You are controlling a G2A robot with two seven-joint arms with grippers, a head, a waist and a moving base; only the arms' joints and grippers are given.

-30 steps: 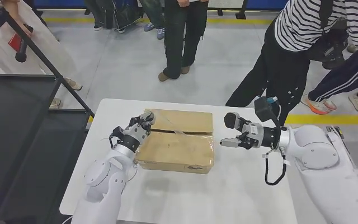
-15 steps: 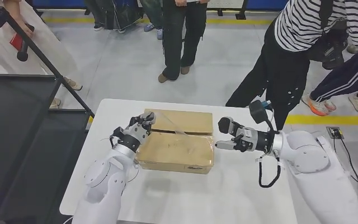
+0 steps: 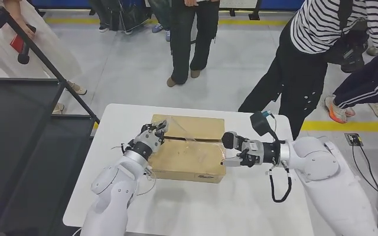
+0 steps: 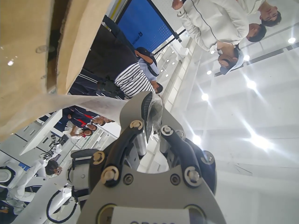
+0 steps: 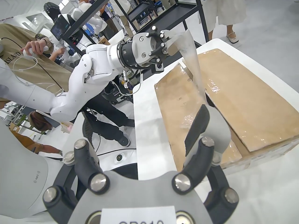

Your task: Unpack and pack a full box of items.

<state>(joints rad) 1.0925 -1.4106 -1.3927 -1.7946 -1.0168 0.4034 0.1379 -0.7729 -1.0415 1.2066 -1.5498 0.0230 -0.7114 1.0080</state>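
Observation:
A closed cardboard box lies across the middle of the white table, with a dark seam between its two top flaps. At the box's left end my left gripper is shut on a strip of clear tape. The left gripper holds the strip's loose end just above the lid. From the seam the tape rises to the left gripper. My right gripper stands open at the box's right end, one finger over the lid's corner of the box.
Several people stand close beyond the table's far edge and its far right corner. A black rack stands to the left of the table. Bare tabletop lies between the box and the near edge.
My right gripper has moved left, from clear of the box to its right end. My left gripper has shifted slightly right with the tape in it.

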